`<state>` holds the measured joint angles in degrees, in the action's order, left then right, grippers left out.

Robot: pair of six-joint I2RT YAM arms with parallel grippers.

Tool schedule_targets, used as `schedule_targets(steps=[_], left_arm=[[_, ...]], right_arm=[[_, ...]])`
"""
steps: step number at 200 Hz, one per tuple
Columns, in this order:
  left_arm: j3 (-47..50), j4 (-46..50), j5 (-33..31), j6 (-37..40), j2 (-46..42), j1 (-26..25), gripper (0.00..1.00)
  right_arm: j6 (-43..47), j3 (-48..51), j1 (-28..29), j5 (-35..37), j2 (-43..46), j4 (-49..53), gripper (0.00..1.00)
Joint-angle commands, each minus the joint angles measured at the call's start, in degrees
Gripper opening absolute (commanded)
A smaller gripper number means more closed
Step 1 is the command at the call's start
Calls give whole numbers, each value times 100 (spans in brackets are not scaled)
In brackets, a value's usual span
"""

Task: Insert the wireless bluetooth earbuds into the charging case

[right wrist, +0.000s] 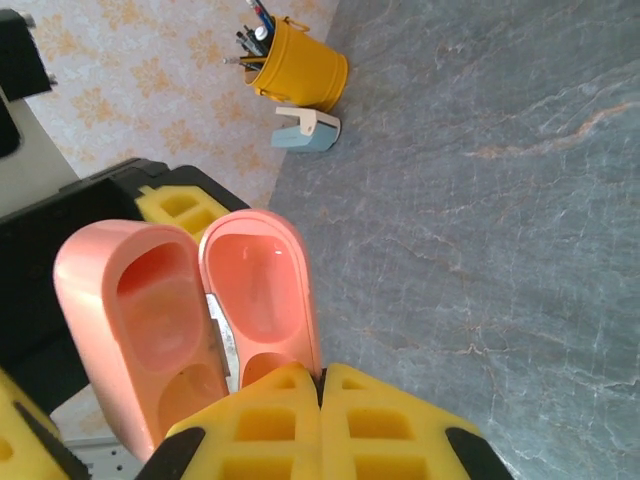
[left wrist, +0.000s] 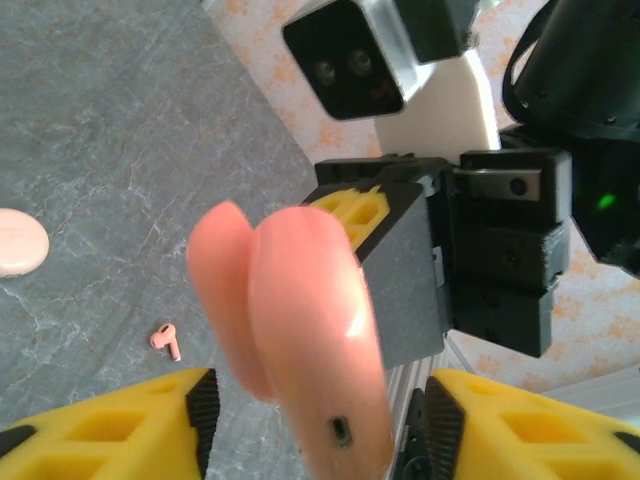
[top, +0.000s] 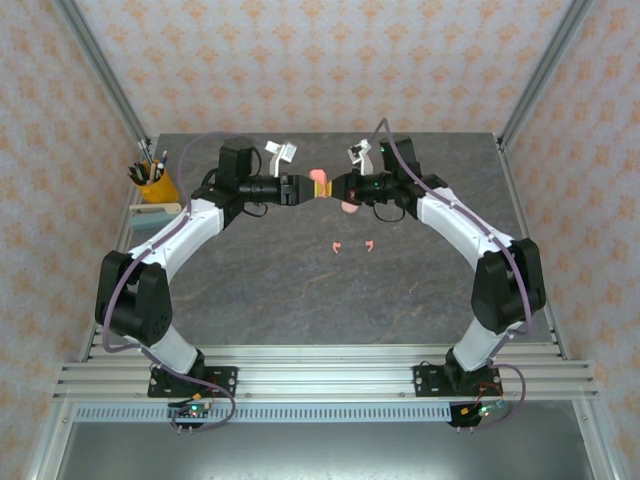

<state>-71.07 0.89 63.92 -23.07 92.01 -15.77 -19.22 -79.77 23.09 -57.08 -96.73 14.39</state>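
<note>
The table (top: 300,300) has a grey, marble-veined top framed by aluminium rails at its near edge. Near the middle lie two tiny pink earbuds (top: 337,246) (top: 369,245), side by side and slightly apart, with bare stone around them; one of them shows from the left wrist (left wrist: 166,340). Just beyond them rests a rounded pale-pink case (top: 349,207) (left wrist: 15,242). At the far left edge stands a yellow cup (top: 156,187) (right wrist: 300,68) of pens, with a small pale blue-and-cream object (top: 158,210) (right wrist: 306,130) just beside it.
</note>
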Motion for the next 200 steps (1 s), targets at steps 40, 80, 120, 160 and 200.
schedule_targets(steps=[40,80,120,160,200], left_arm=[[-1114,1756,126,1194,37,306,71],[-2449,3940,627,2489,693,567,71],[-4138,6891,1326,4409,1969,584,72],[-4186,7224,1599,4778,2383,458,66],[-4283,8137,1971,5689,2632,347,61]], right_arm=[[1698,-1308,-68,676,-291,2079,0],[2775,-1898,-68,977,-425,3189,0],[3522,-2232,10,1406,-442,4001,0],[3811,-2474,235,1658,-616,4443,0],[3921,-2667,507,1898,-875,4587,0]])
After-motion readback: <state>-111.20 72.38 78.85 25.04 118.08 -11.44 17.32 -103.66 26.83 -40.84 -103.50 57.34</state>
